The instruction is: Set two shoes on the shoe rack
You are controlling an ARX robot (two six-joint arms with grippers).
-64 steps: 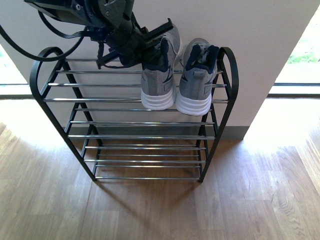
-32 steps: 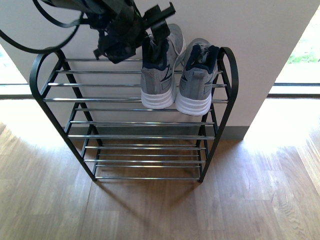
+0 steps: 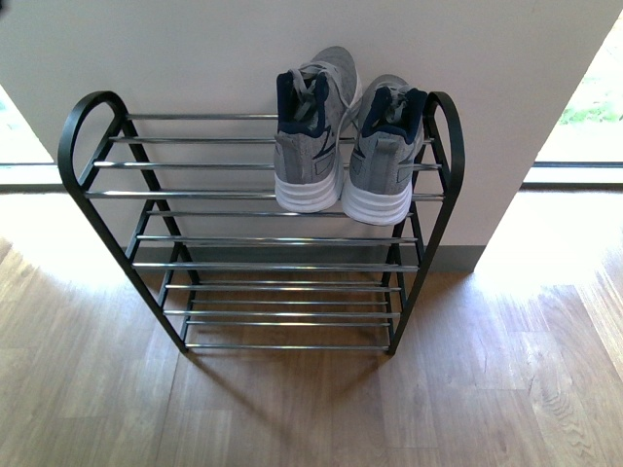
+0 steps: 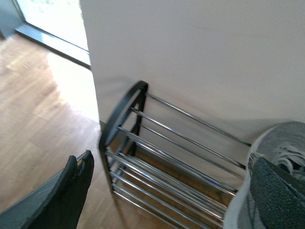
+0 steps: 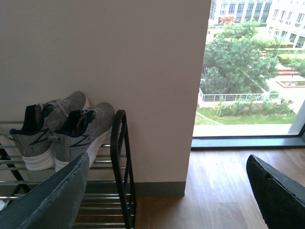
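**Front view.** The shoe rack [image 3: 195,194] stands on the wood floor [image 3: 292,418] with its back against the wall [image 3: 195,49]. Both grey shoes rest on the rack's top tier, at one end. The inner sneaker [image 3: 310,146] and the outer sneaker [image 3: 383,161] lie side by side, white heels toward the camera and toes toward the wall. The outer sneaker sits just beside the rack's curved end frame.

**Left wrist view.** The left pincer [image 4: 171,162] is open, its fingers [image 4: 71,191] spread wide with the rack's chrome bars showing between them. A grey sneaker toe on the rack lies next to the far finger; contact cannot be determined.

**Right wrist view.** The right pincer [image 5: 167,164] is open, jaws wide apart, and is positioned off the rack's curved end frame. Both sneakers show on the rack's top tier, and a window [image 5: 248,71] lies beyond the rack's end.
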